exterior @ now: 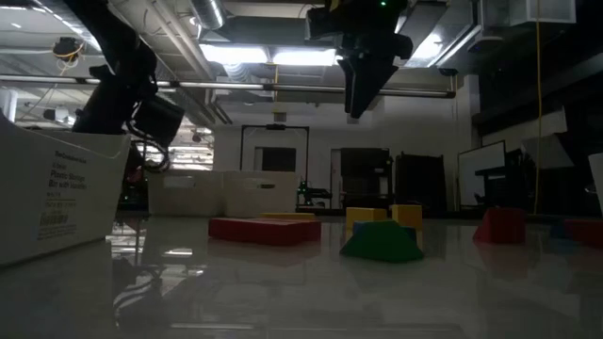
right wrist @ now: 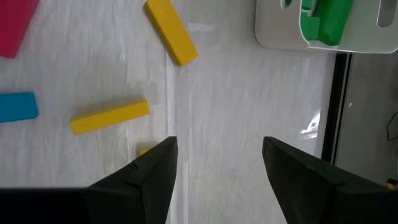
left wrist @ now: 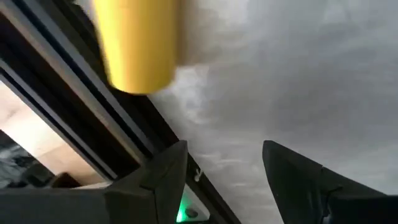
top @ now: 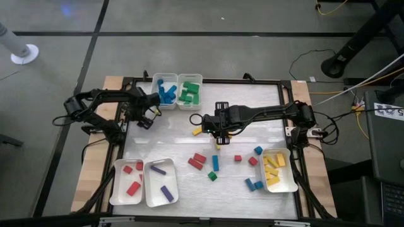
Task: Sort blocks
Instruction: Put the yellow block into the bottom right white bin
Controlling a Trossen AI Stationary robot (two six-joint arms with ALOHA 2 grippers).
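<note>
Loose blocks lie on the white table: yellow bars, red ones, blue ones and a green one. My right gripper hangs open above the table's middle, beside the yellow bars, with nothing between its fingers. My left gripper is open at the table's far left, near the black frame rail. A blurred yellow block lies ahead of it, clear of the fingers.
White trays stand at the far edge with blue blocks and green blocks. The near left has trays with red and purple, and a tray with yellow sits near right. A black frame borders the table.
</note>
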